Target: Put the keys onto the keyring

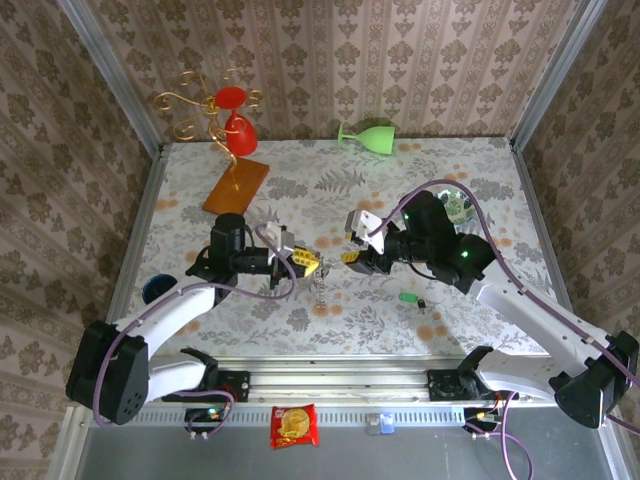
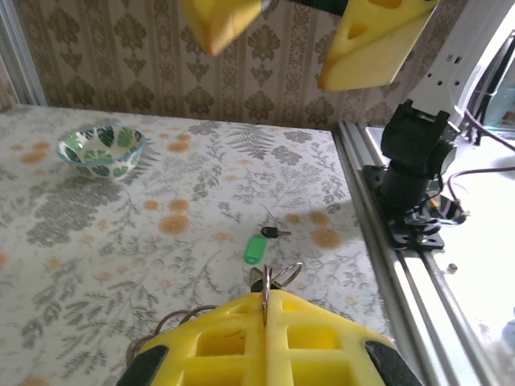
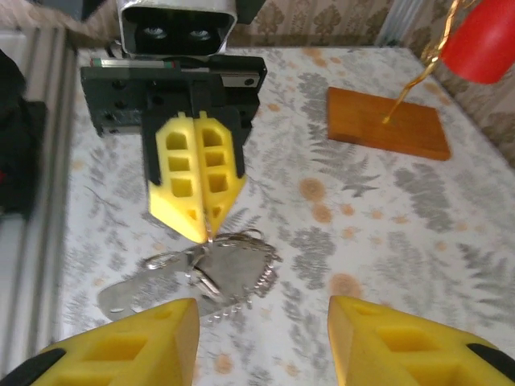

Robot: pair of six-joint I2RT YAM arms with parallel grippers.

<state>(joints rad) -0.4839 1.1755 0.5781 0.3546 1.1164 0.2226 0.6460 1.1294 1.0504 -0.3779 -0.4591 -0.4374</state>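
My left gripper (image 1: 313,265) (image 2: 265,296) (image 3: 208,231) is shut on a thin metal ring of the keyring (image 3: 241,269), held well above the table. The beaded chain loop (image 1: 320,292) dangles below it, with a silver piece among the rings. My right gripper (image 1: 352,257) (image 3: 261,346) faces it from the right, open, with nothing between its fingers (image 2: 366,48). A key and a green key tag lie on the table right of centre. The key, with a dark head (image 1: 422,302) (image 2: 273,232), lies right beside the tag.
A patterned bowl (image 1: 458,208) (image 2: 100,150) sits behind the right arm. A green goblet (image 1: 368,135) lies at the back wall. A gold stand with a red cup rises from a wooden board (image 1: 237,185) (image 3: 386,125) at back left. A dark blue round object (image 1: 157,290) sits near the left edge.
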